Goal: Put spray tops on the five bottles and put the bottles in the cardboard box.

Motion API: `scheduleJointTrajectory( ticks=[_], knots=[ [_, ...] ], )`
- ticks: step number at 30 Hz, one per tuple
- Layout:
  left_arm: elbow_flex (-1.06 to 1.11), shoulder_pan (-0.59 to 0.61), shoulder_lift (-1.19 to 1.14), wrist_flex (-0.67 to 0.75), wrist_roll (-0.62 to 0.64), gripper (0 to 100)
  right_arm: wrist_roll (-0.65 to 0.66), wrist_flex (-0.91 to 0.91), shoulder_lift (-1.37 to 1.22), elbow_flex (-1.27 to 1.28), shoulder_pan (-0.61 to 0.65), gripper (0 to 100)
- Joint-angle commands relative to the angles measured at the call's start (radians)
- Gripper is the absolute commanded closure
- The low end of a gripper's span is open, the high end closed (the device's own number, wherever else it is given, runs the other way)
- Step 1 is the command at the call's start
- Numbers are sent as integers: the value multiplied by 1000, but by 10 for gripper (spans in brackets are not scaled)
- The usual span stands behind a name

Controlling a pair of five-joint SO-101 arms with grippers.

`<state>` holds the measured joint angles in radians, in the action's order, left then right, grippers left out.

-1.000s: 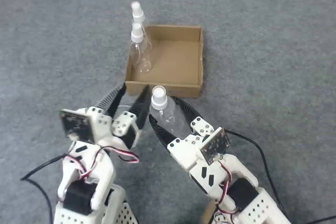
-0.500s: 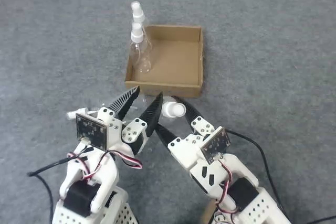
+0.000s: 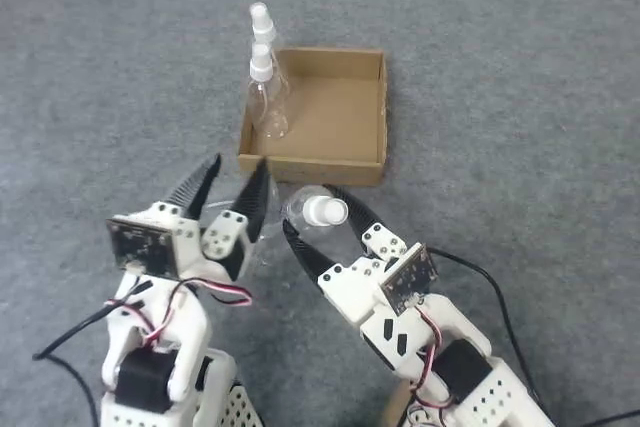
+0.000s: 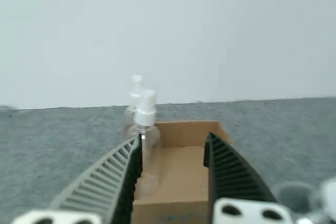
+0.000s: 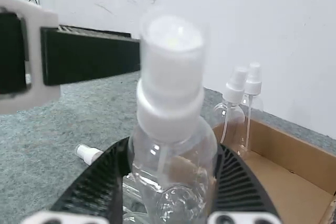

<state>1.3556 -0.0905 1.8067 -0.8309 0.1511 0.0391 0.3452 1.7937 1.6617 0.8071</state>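
My right gripper (image 3: pixel 308 207) is shut on a clear bottle (image 5: pixel 170 182) with a white spray top (image 3: pixel 322 212), tilted just in front of the cardboard box (image 3: pixel 340 112). In the right wrist view the right gripper (image 5: pixel 172 148) clasps the bottle's body on both sides. My left gripper (image 3: pixel 240 163) is open to the left of that bottle, apart from it, with nothing between its fingers (image 4: pixel 105 187). A capped bottle (image 3: pixel 266 97) stands in the box's left side. Another capped bottle (image 3: pixel 260 19) stands right behind it at the far left corner.
A loose white spray top (image 5: pixel 86 153) lies on the grey carpet beside the held bottle. The box's right half (image 3: pixel 350 117) is bare cardboard. Open carpet (image 3: pixel 520 127) stretches to the right of the box and carpet (image 3: pixel 110 117) to its left.
The held bottle has tipped from upright to leaning toward the right. My left gripper came in near the cap, then drew back to the left, still open.
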Motion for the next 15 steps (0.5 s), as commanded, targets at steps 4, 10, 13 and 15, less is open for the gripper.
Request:
scheduleJointTrajectory(
  ticks=[4, 10, 13, 15],
  knots=[
    [2, 195, 18, -5, -5, 819, 11, 5, 18, 21, 10, 929],
    [70, 275, 18, -6, 0, 819, 11, 5, 18, 21, 10, 929],
    [104, 324, 18, -6, -2, 819, 11, 5, 18, 21, 8, 929],
    [130, 354, 18, -3, -3, 819, 11, 5, 18, 21, 8, 929]
  ],
)
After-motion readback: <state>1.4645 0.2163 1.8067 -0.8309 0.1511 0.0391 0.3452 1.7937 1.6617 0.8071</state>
